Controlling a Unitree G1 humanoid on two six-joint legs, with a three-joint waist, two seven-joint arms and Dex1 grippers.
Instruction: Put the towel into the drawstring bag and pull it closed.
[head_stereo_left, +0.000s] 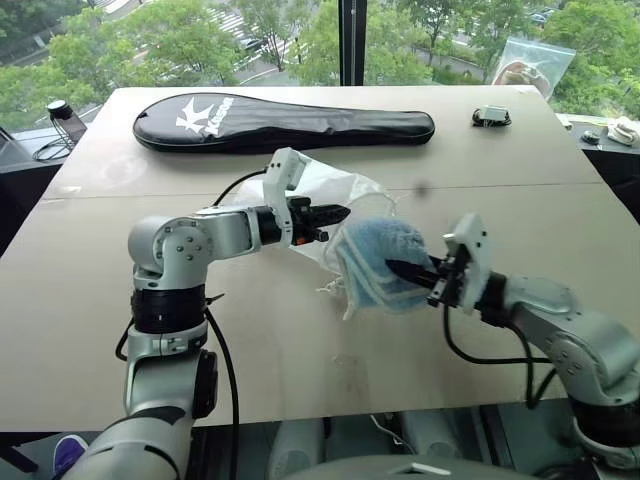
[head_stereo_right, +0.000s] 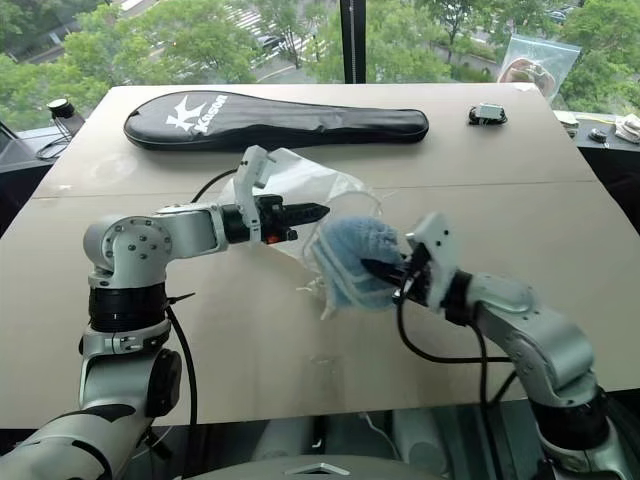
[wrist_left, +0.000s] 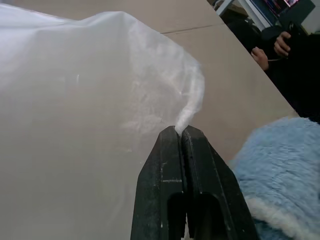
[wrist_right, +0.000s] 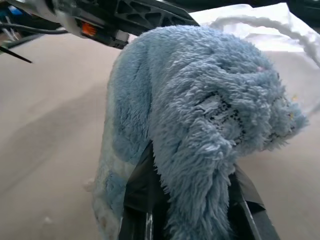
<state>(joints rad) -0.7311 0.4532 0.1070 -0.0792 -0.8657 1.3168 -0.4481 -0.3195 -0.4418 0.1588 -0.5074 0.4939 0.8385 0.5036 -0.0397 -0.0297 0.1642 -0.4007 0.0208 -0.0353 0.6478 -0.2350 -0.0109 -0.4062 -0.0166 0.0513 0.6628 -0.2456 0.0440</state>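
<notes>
— Two grippers meet above the middle of the pale table (head_stereo_left: 90, 300); what does each one have?

— One, the left gripper (head_stereo_left: 340, 213), has its black fingers (wrist_left: 172, 190) pressed fully together on a pinch of the drawstring bag (head_stereo_left: 335, 195), lifting the thin white fabric by its edge. The right gripper (head_stereo_left: 395, 268) is clamped on the towel (head_stereo_left: 385, 255), whose fluffy blue pile bulges out over and between the narrowly parted fingers (wrist_right: 245, 200).

— Where do the two items sit relative to each other?

— The towel hangs just beside the bag, near the left fingertips, raised off the tabletop. The bag is translucent and crinkled, with white cords (head_stereo_right: 318, 288) trailing below it; the towel is thick terry, folded in soft ridges with a paler edge.

— Anything else on the table?

— A long black racket cover (head_stereo_left: 285, 125) lies along the far side, well apart.
</notes>
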